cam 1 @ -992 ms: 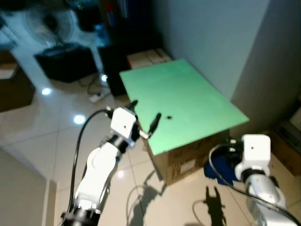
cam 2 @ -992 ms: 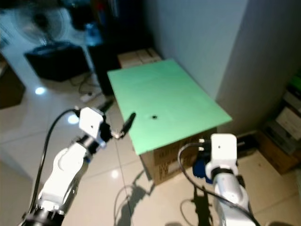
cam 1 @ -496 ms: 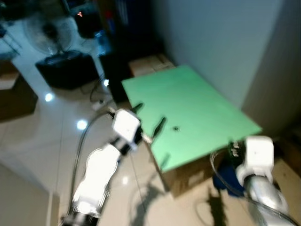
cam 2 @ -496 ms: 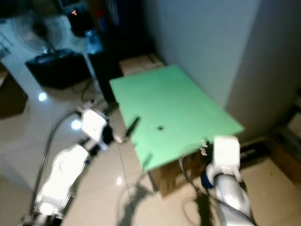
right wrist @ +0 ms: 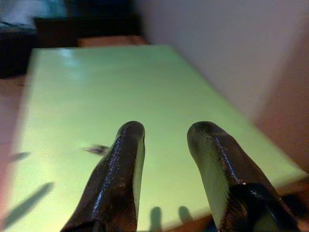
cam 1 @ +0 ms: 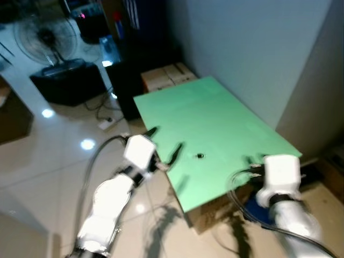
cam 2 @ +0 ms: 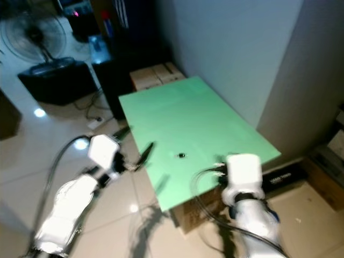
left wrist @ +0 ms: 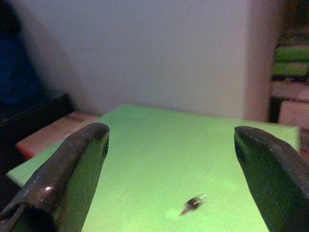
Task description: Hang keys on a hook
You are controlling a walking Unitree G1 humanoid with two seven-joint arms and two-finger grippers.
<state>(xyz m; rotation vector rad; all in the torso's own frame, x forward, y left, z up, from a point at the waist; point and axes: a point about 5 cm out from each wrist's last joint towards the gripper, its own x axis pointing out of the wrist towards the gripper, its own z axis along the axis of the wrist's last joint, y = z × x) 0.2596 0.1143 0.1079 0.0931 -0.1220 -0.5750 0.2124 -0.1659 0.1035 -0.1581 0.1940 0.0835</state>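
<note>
A small dark bunch of keys (cam 1: pixel 199 156) lies mid-frame on the green tabletop (cam 1: pixel 215 113), between both pincers: the left gripper (cam 1: pixel 164 148), spread wide, sits nearer at the table's left edge; the right gripper (right wrist: pixel 164 140), fingers narrowly parted, approaches from lower right.

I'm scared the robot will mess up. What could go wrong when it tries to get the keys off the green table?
The keys are small and lie flat on the green table, so the fingers might slide over them. The left gripper is open at the table's edge; a nudge could push the keys away. The head views are blurry, so aiming may be off.
</note>
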